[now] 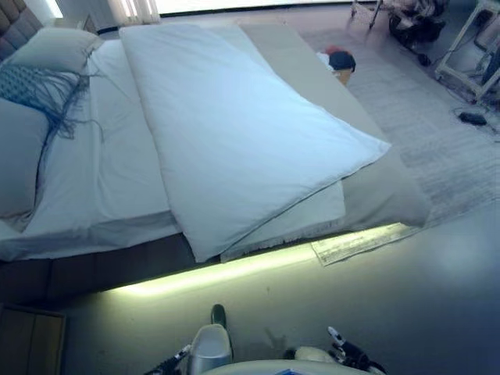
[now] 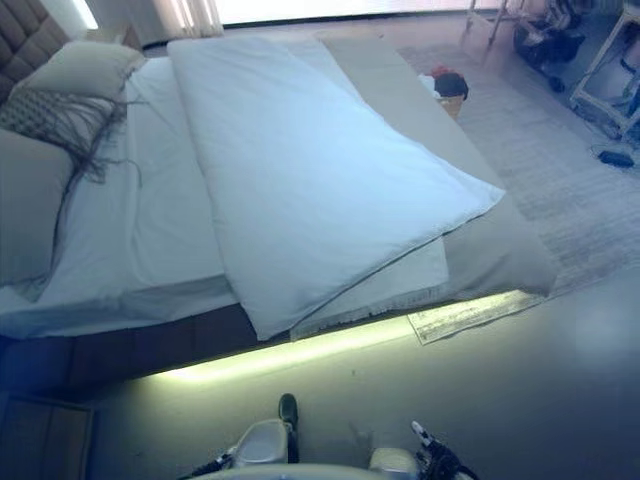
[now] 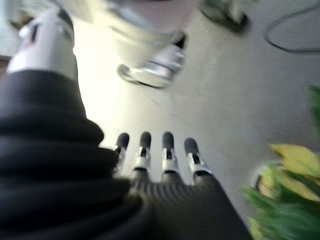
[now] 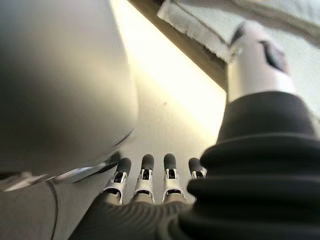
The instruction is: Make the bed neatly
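Note:
The bed (image 1: 117, 269) lies across the eye views with its head at the left. A white duvet (image 1: 234, 133) lies skewed on it, one corner hanging over the near edge and another reaching the right side. Under it a second white layer (image 1: 312, 215) sticks out. A beige cover (image 1: 383, 191) spreads over the foot end. The white sheet (image 1: 101, 156) is bare near the pillows: a beige pillow (image 1: 55, 48), a fringed cushion (image 1: 31, 84) and a grey pillow (image 1: 16, 156). My left hand (image 3: 165, 155) and right hand (image 4: 145, 175) hang over the floor beside the bed, fingers straight, holding nothing.
A light strip (image 1: 234, 269) glows under the bed's near edge. A pale rug (image 1: 437, 133) lies right of the bed, with white frames (image 1: 469, 55) beyond. A basket with red and dark items (image 1: 337, 62) sits at the far side. A wooden cabinet (image 1: 27, 340) stands lower left. A green plant (image 3: 285, 200) is by my left hand.

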Controlling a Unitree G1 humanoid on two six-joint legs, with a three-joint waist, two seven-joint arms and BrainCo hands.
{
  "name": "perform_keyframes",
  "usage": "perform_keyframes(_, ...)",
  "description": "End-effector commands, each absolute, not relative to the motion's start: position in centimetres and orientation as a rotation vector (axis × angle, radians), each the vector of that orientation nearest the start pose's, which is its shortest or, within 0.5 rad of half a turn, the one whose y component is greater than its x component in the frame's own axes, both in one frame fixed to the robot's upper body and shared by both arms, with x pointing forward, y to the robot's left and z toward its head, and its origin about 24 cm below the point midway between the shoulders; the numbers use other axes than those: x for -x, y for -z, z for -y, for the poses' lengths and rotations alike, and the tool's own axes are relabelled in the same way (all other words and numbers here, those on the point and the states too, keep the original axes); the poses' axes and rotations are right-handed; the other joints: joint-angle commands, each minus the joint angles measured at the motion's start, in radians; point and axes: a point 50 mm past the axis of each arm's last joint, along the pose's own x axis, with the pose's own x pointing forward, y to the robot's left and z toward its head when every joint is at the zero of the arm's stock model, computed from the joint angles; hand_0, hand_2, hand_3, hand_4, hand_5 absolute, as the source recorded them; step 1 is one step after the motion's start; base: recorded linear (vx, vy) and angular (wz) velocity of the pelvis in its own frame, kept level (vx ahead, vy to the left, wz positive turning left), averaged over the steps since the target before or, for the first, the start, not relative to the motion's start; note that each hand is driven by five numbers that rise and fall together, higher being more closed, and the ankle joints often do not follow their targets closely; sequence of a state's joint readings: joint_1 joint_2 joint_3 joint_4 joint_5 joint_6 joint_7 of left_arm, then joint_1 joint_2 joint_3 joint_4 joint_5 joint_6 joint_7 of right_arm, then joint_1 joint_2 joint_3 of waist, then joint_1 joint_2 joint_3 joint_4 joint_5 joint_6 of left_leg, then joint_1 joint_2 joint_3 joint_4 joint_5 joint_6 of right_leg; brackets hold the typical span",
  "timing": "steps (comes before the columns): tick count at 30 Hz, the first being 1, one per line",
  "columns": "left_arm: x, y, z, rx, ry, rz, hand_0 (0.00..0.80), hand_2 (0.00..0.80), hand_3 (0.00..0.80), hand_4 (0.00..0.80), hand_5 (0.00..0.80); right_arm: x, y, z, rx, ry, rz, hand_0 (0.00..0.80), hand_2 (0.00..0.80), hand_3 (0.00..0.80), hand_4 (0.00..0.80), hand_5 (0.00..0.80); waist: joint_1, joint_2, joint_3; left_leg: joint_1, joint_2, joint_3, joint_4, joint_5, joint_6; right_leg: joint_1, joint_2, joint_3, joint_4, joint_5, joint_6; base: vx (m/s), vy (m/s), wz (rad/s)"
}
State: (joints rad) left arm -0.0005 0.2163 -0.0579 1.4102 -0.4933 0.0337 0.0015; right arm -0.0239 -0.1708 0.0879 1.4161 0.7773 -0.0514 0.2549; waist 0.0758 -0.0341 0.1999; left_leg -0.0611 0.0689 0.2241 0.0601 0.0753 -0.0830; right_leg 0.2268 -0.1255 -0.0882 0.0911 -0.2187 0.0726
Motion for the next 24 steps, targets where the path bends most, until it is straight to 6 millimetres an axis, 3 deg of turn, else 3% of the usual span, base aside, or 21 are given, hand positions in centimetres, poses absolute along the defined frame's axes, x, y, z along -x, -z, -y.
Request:
perform_keyframes(1, -5.0, 17.3, -22.1, 0.184, -0.393, -1.375, 0.000, 0.000, 0.000, 0.000, 0.000, -8.5, 16.5, 21.8, -0.557, 0.326, -1.081, 0.000, 0.000, 0.000, 0.000, 0.000, 0.015, 0.048, 0.000, -0.139, 0.083, -0.035, -0.038, 0.155, -0.022, 0.139, 0.025, -0.022, -0.032, 0.050, -0.010, 0.222, 0.134, 0.11)
perform_keyframes(4, -6.1, 17.2, -22.1, 0.168, -0.386, -1.348, 0.000, 0.000, 0.000, 0.000, 0.000, -9.8, 16.3, 21.3, -0.561, 0.300, -1.042, 0.000, 0.000, 0.000, 0.000, 0.000, 0.035, 0.037, 0.000, -0.238, 0.089, -0.021, 0.099, 0.150, -0.023, 0.140, 0.008, -0.028, -0.038, 0.036, -0.007, 0.133, 0.102, 0.05)
perform_keyframes(7, -7.0, 17.0, -22.2, 0.163, -0.377, -1.332, 0.000, 0.000, 0.000, 0.000, 0.000, -11.1, 16.0, 20.9, -0.581, 0.286, -0.995, 0.000, 0.000, 0.000, 0.000, 0.000, 0.046, 0.024, -0.001, -0.281, 0.099, -0.001, 0.169, 0.123, -0.017, 0.142, -0.021, -0.036, -0.037, 0.040, 0.019, 0.159, 0.121, 0.06)
perform_keyframes(10, -7.2, 17.0, -22.3, 0.135, -0.353, -1.336, 0.000, 0.000, 0.000, 0.000, 0.000, -11.3, 16.0, 20.5, -0.589, 0.309, -0.976, 0.000, 0.000, 0.000, 0.000, 0.000, 0.048, 0.009, -0.025, -0.258, 0.083, 0.031, 0.157, 0.092, 0.020, 0.172, -0.047, -0.046, -0.012, 0.042, 0.055, 0.271, 0.172, -0.02)
perform_keyframes(11, -7.3, 17.0, -22.4, 0.100, -0.326, -1.343, 0.000, 0.000, 0.000, 0.000, 0.000, -11.3, 15.9, 20.3, -0.600, 0.318, -0.963, 0.000, 0.000, 0.000, 0.000, 0.000, 0.049, -0.008, -0.041, -0.237, 0.044, 0.043, 0.133, 0.063, 0.056, 0.153, -0.095, -0.061, 0.092, 0.136, 0.091, 0.213, 0.143, 0.17)
perform_keyframes(13, -7.2, 17.0, -22.4, 0.069, -0.302, -1.354, 0.000, 0.000, 0.000, 0.000, 0.000, -11.4, 15.9, 20.4, -0.606, 0.314, -0.946, 0.000, 0.000, 0.000, 0.000, 0.000, 0.043, -0.005, -0.049, -0.200, 0.014, 0.035, 0.096, 0.043, 0.079, 0.056, -0.127, -0.056, 0.226, 0.252, 0.105, 0.258, 0.180, 0.34)
perform_keyframes(14, -7.1, 16.9, -22.7, 0.051, -0.296, -1.361, 0.000, 0.000, 0.000, 0.000, 0.000, -11.7, 15.7, 20.7, -0.610, 0.311, -0.933, 0.000, 0.000, 0.000, 0.000, 0.000, 0.013, 0.009, -0.035, -0.141, -0.002, 0.016, 0.068, 0.026, 0.087, -0.091, -0.128, -0.043, 0.330, 0.271, 0.089, 0.300, 0.188, 0.10)
perform_keyframes(15, -7.1, 16.9, -22.8, 0.042, -0.292, -1.364, 0.000, 0.000, 0.000, 0.000, 0.000, -11.8, 15.7, 20.9, -0.613, 0.311, -0.927, 0.000, 0.000, 0.000, 0.000, 0.000, 0.003, 0.022, -0.029, -0.123, 0.003, 0.009, 0.058, 0.023, 0.088, -0.150, -0.114, -0.039, 0.344, 0.268, 0.078, 0.282, 0.117, 0.09)
perform_keyframes(17, -7.8, 16.7, -23.2, 0.028, -0.284, -1.345, 0.000, 0.000, 0.000, 0.000, 0.000, -12.4, 15.4, 21.2, -0.621, 0.297, -0.895, 0.000, 0.000, 0.000, 0.000, 0.000, -0.028, 0.037, 0.003, -0.086, 0.001, -0.013, 0.045, 0.015, 0.075, -0.278, -0.079, -0.059, 0.286, 0.234, 0.044, 0.030, -0.098, 0.36)
perform_keyframes(18, -9.9, 16.2, -23.4, 0.030, -0.275, -1.277, 0.000, 0.000, 0.000, 0.000, 0.000, -14.4, 14.6, 21.6, -0.624, 0.274, -0.822, 0.000, 0.000, 0.000, 0.000, 0.000, -0.051, 0.041, 0.056, -0.085, -0.018, -0.043, 0.043, 0.001, 0.071, -0.384, -0.048, -0.064, 0.178, 0.251, 0.030, -0.213, -0.200, 0.38)
perform_keyframes(19, -10.6, 16.0, -23.4, 0.032, -0.273, -1.257, 0.000, 0.000, 0.000, 0.000, 0.000, -15.1, 14.3, 21.7, -0.623, 0.272, -0.799, 0.000, 0.000, 0.000, 0.000, 0.000, -0.056, 0.043, 0.067, -0.094, -0.024, -0.049, 0.042, -0.001, 0.071, -0.413, -0.041, -0.062, 0.142, 0.273, 0.029, -0.407, -0.297, 0.47)
perform_keyframes(20, -12.5, 15.5, -23.3, 0.025, -0.252, -1.204, 0.000, 0.000, 0.000, 0.000, 0.000, -17.3, 13.3, 21.9, -0.620, 0.275, -0.724, 0.000, 0.000, 0.000, 0.000, 0.000, -0.077, 0.039, 0.110, -0.120, -0.052, -0.070, 0.056, -0.026, 0.075, -0.505, -0.044, -0.042, 0.077, 0.346, 0.039, -0.358, -0.228, 0.67)
perform_keyframes(21, -13.7, 15.2, -23.0, 0.019, -0.237, -1.171, 0.000, 0.000, 0.000, 0.000, 0.000, -19.0, 12.5, 21.8, -0.618, 0.276, -0.674, 0.000, 0.000, 0.000, 0.000, 0.000, -0.085, 0.038, 0.130, -0.152, -0.062, -0.071, 0.078, -0.041, 0.080, -0.545, -0.043, -0.037, 0.054, 0.359, 0.043, -0.314, -0.246, 0.99)
perform_keyframes(24, -14.0, 15.4, -21.8, 0.050, -0.233, -1.158, 0.000, 0.000, 0.000, 0.000, 0.000, -20.6, 11.8, 21.6, -0.615, 0.301, -0.647, 0.000, 0.000, 0.000, 0.000, 0.000, -0.084, 0.032, 0.142, -0.225, -0.064, -0.068, 0.207, -0.073, 0.079, -0.533, -0.049, -0.023, 0.104, 0.305, 0.028, 0.010, -0.086, 0.95)
